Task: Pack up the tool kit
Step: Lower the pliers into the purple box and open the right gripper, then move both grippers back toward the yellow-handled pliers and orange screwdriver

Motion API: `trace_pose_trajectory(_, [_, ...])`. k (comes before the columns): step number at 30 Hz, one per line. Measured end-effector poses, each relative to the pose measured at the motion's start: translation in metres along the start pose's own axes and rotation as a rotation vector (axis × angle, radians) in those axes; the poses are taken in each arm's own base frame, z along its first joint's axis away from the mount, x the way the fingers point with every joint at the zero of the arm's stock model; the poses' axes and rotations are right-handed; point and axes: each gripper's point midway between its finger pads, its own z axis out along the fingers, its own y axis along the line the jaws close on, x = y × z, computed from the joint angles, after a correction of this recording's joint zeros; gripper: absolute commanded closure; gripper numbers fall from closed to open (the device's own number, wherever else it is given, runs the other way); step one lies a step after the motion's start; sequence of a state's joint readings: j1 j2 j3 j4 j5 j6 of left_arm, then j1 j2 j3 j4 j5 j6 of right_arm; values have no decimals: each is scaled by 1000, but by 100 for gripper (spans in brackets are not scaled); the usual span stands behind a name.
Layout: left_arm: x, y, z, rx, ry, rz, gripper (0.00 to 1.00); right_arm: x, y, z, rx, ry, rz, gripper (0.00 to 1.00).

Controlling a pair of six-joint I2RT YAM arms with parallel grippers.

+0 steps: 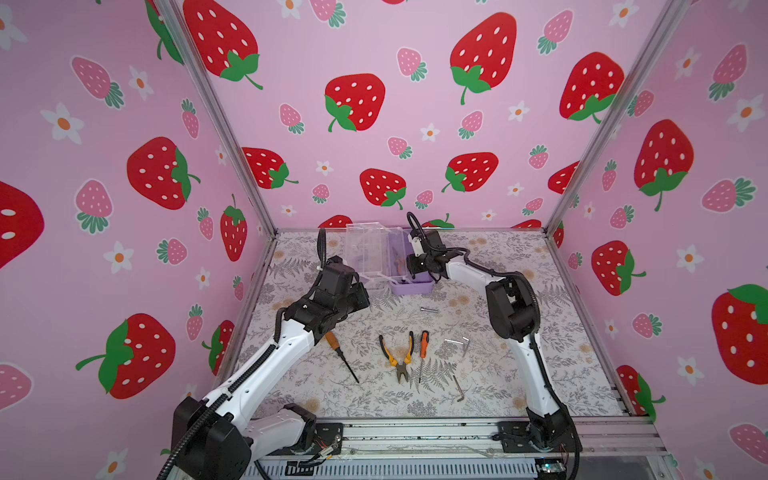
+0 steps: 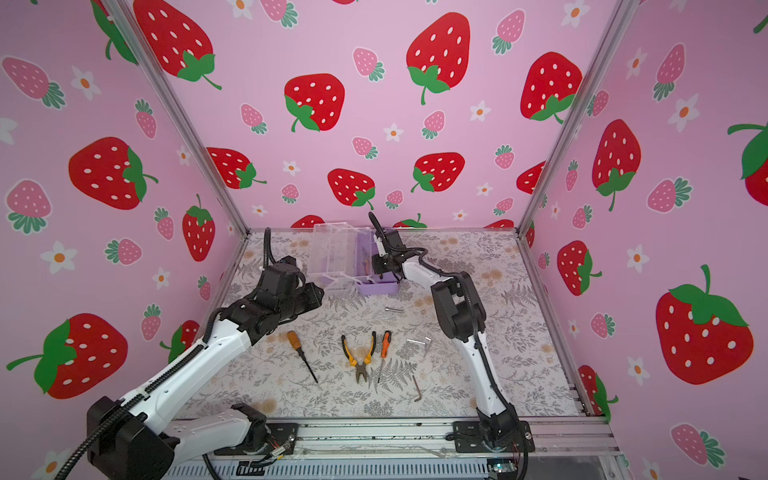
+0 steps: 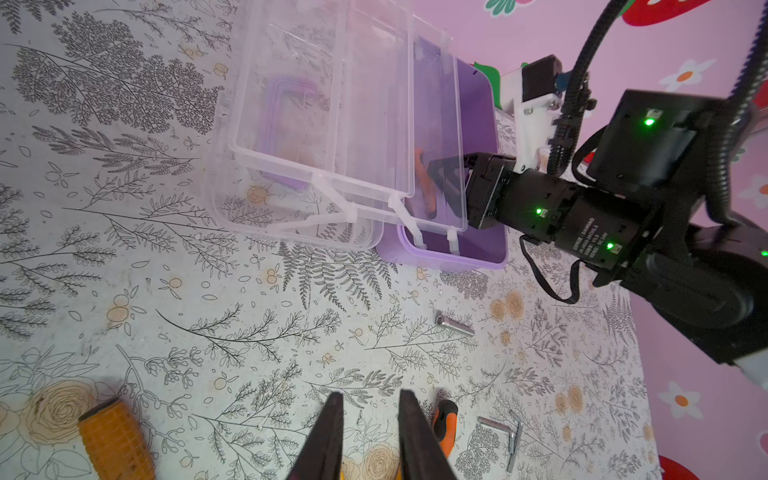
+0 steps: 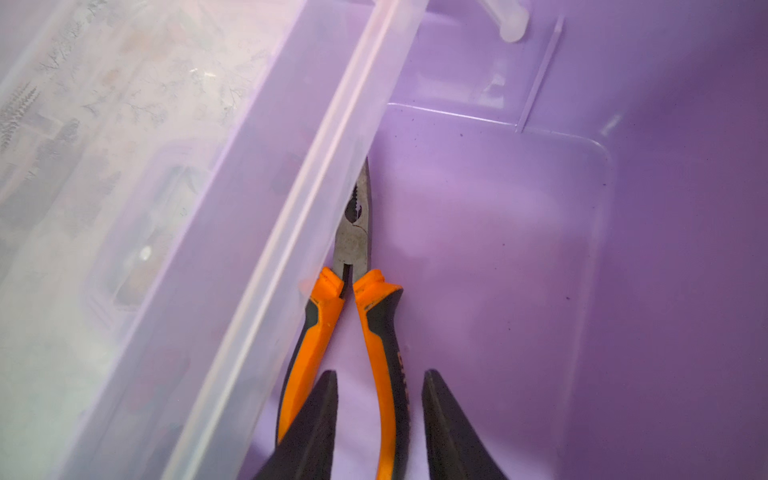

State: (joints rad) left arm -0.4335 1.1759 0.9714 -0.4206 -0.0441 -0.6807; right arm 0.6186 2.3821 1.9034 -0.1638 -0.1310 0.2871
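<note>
Black-fingered left gripper (image 3: 370, 395) hovers above the floral table (image 1: 540, 357), jaws slightly apart, empty. Rightward at the back stands the small lilac plastic box (image 1: 411, 287), clear lid (image 1: 365, 249) swung open; inside, the right gripper (image 4: 380, 374), jaws parted, straddles one handle of orange-and-black long-nosed pliers (image 4: 353, 237) without pinching it.

- The lilac box (image 3: 469, 253) is sitting open on the floral table cover (image 3: 124, 291), with its clear lid (image 3: 365, 239) lying beside it and a purple handle (image 3: 291, 124) showing through the plastic.
- A clear tray (image 3: 332, 83) is standing raised over the lid.
- The right gripper (image 3: 442, 183) is reaching into the box, blurred behind the tray, beside an orange-and-black handle (image 3: 424, 178).
- The left gripper (image 3: 370, 432) is hovering, fingers parted, gripping nothing.
- A silver bit (image 3: 453, 326), a yellow ribbed handle (image 3: 112, 440), an orange screwdriver handle (image 3: 446, 417) and a hex key (image 3: 509, 432) are lying loose.
</note>
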Motion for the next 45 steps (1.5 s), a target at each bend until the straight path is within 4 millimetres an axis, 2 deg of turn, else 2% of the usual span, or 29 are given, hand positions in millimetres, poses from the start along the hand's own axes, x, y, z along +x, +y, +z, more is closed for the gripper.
trace_pose_trajectory(2, [1, 1, 0, -5, 4, 3, 73, -5, 2, -8, -8, -8, -1, 62])
trace_pose_trajectory(5, [3, 3, -1, -15, 13, 7, 72, -24, 6, -32, -12, -50, -5, 62])
trace_pose_trajectory(8, [9, 6, -2, -35, 30, 19, 69, -51, 11, -71, -5, -121, -14, 62])
trace_pose_trajectory(12, [23, 5, -4, -52, 63, 46, 62, -79, 18, -136, 16, -251, -21, 62])
trace_pose_trajectory(14, [31, 4, -5, -64, 82, 66, 59, -83, 18, -163, 30, -304, -17, 62])
trace_pose_trajectory(16, [40, 2, -7, -77, 98, 93, 57, -77, 16, -185, 46, -339, -11, 62])
trace_pose_trajectory(20, [65, 2, -10, -102, 141, 154, 54, -43, 10, -206, 67, -336, 21, 56])
trace_pose_trajectory(24, [88, 6, -8, -122, 181, 180, 51, 10, 15, -211, 92, -271, 20, 45])
trace_pose_trajectory(26, [95, 10, -7, -136, 196, 183, 49, 33, 33, -213, 75, -243, -14, 41])
trace_pose_trajectory(31, [110, 16, -6, -158, 213, 180, 47, 95, 101, -228, -38, -207, -164, 37])
trace_pose_trajectory(33, [116, 19, -6, -163, 216, 182, 47, 116, 119, -230, -69, -190, -207, 37])
trace_pose_trajectory(35, [123, 21, -8, -162, 218, 181, 47, 135, 122, -227, -72, -163, -223, 37])
trace_pose_trajectory(40, [147, 29, -7, -163, 233, 181, 47, 189, 112, -216, -49, -69, -226, 42])
trace_pose_trajectory(45, [170, 32, -5, -180, 261, 203, 51, 225, 107, -216, -55, -11, -219, 48])
